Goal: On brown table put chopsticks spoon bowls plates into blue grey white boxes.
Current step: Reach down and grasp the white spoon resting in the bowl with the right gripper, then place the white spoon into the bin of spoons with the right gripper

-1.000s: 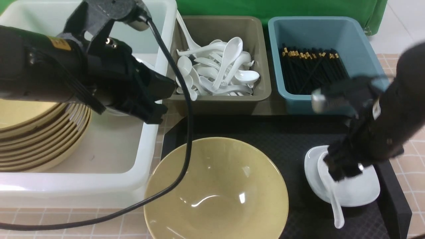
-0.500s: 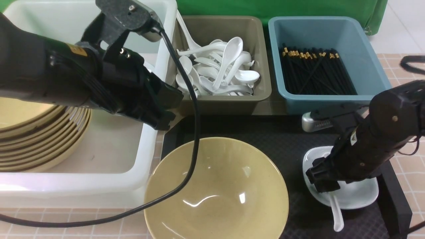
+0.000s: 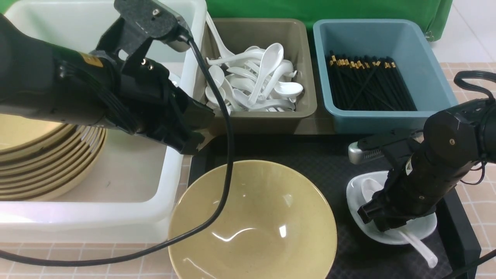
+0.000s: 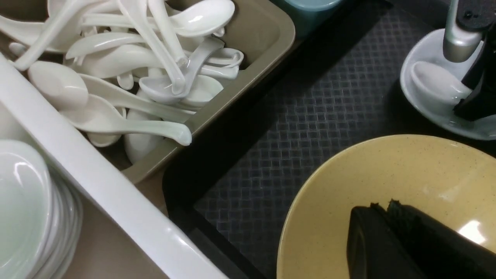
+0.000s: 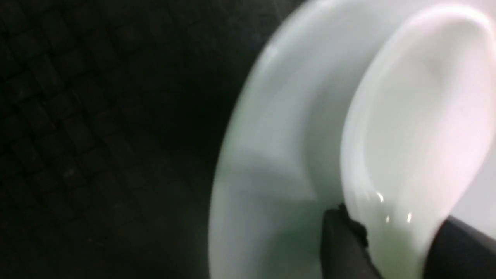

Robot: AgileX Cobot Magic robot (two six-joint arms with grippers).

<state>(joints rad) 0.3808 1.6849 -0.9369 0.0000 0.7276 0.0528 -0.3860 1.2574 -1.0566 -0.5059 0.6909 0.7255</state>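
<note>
- Black fingers [image 5: 343, 244] of the right gripper [image 3: 381, 221] are clamped on the small glossy white ceramic soup spoon [image 3: 370, 188]. One finger sits on each side of the neck, where the scoop narrows into the handle.
- That spoon lies in a small shallow white rounded-square plate [image 3: 353, 201] at the lower right of the front view. Its scoop points toward the upper left and its handle pokes out past the plate's lower-right rim.
- Glazed ceramic like this should be light, rigid, slick and brittle. The neck looks like the right hold, narrow enough for the fingers to close around, but the curved glaze could let the spoon pivot or slide. A firm, level lift seems wise, since a drop would likely chip spoon or plate.
- The plate rests on a flat black textured tray [image 3: 341, 162]. It is light too, and might be dragged along if the scoop catches its rim.
- An olive-grey rectangular plastic bin [image 3: 263, 122] at upper centre is heaped with matching spoons, so setting this one down gently would suit better than dropping it.
- The left gripper [image 3: 192, 139], left of centre, has its fingers pressed together on nothing. It hovers near the far rim of a large mustard-yellow round bowl [image 3: 252, 221].
- Thin black chopsticks [image 3: 368, 83] fill a teal-blue bin [image 3: 372, 120] at upper right.
</note>
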